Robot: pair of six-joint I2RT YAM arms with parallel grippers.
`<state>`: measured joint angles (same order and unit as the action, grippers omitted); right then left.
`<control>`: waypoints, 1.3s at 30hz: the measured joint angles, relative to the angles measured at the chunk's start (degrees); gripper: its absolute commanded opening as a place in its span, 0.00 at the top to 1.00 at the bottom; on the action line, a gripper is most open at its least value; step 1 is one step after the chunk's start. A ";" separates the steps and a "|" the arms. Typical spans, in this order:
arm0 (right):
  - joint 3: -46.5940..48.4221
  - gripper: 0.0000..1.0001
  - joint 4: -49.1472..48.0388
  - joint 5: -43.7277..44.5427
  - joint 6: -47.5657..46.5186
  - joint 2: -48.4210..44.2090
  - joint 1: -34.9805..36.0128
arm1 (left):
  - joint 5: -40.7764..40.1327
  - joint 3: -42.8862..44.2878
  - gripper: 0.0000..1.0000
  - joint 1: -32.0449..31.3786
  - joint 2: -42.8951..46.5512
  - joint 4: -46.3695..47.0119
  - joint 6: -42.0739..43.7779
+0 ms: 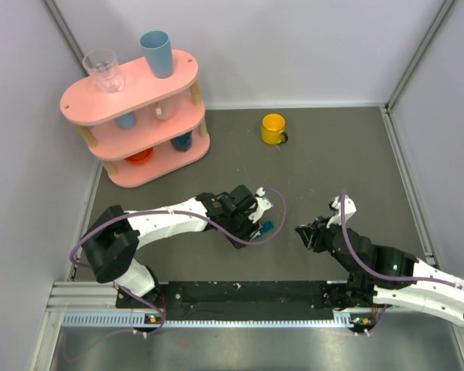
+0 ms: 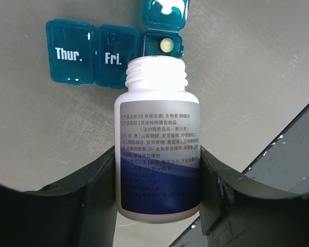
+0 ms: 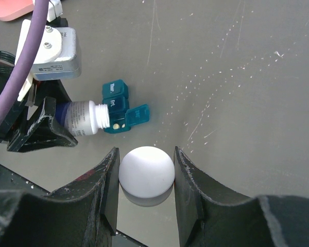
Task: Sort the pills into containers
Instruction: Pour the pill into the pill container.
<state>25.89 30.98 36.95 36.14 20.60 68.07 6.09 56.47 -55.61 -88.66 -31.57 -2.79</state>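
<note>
My left gripper [image 2: 157,180] is shut on a white pill bottle [image 2: 157,134] with a blue label and no cap. The bottle lies tilted with its mouth over the dark-teal pill box [image 2: 92,54]. The box's "Thur." and "Fri." lids are shut. Its third compartment [image 2: 162,45] is open, lid up, with a pale yellow pill [image 2: 166,45] inside. My right gripper [image 3: 146,172] is shut on the bottle's white cap [image 3: 146,172], held above the table to the right of the box [image 3: 117,105]. In the top view the left gripper [image 1: 251,216] hides most of the box [image 1: 267,227].
A yellow mug [image 1: 274,128] stands at the back centre. A pink three-tier shelf [image 1: 135,116] at the back left holds a clear glass [image 1: 104,71], a blue cup [image 1: 156,52] and other cups. White walls enclose the grey table.
</note>
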 measured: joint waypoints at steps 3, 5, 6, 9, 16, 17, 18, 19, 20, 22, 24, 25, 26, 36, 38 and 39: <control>0.00 1.00 0.00 0.00 0.00 0.00 0.00 | 0.00 0.02 1.00 0.00 0.00 -0.04 0.00; 0.00 1.00 0.00 0.00 0.02 0.00 0.00 | 0.00 0.04 1.00 0.00 0.00 -0.13 0.00; -0.02 1.00 0.00 0.00 0.04 0.00 0.00 | 0.00 0.07 1.00 0.00 0.00 -0.17 0.02; -0.02 1.00 0.00 0.00 0.09 0.00 0.00 | 0.00 0.33 1.00 0.00 0.00 -0.50 0.00; -0.02 1.00 0.00 0.00 0.11 0.00 0.00 | -0.02 1.64 1.00 0.00 0.00 -2.14 0.02; -0.02 1.00 0.00 0.00 0.11 0.00 0.00 | -0.02 1.73 1.00 0.00 0.00 -2.23 0.02; -0.02 1.00 0.00 0.00 0.11 0.00 0.00 | 0.00 1.86 1.00 0.00 0.00 -2.34 0.02; -0.02 1.00 0.00 0.00 0.11 0.00 0.00 | 0.00 1.92 1.00 0.00 0.00 -2.43 0.02; -0.02 1.00 0.00 0.00 0.11 0.00 0.00 | 0.00 1.95 1.00 0.00 0.00 -2.51 0.02; -0.04 1.00 0.00 0.00 0.11 0.00 0.00 | 0.00 1.97 1.00 0.00 -0.02 -2.78 0.02; -0.04 1.00 0.00 0.00 0.11 0.00 0.00 | 0.02 2.01 1.00 0.00 -0.13 -3.04 0.02; -0.04 1.00 0.00 0.00 0.11 0.00 0.00 | 0.02 2.05 1.00 0.00 -0.28 -3.13 0.02; -0.04 1.00 0.00 0.00 0.11 0.00 0.00 | 0.02 2.14 1.00 0.00 -0.52 -3.19 0.02; -0.31 1.00 -0.04 -0.02 0.11 0.00 0.00 | 0.04 2.71 1.00 0.00 -1.01 -3.54 0.02; -0.50 1.00 0.00 -0.11 0.11 0.00 0.00 | 0.04 2.80 1.00 0.00 -1.14 -3.69 0.02; -0.52 1.00 0.02 -0.15 0.11 0.00 0.00 | 0.04 2.93 1.00 0.00 -1.38 -3.85 0.02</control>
<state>25.36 31.00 36.80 36.25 20.60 68.07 6.13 59.40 -55.61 -90.04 -35.42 -2.76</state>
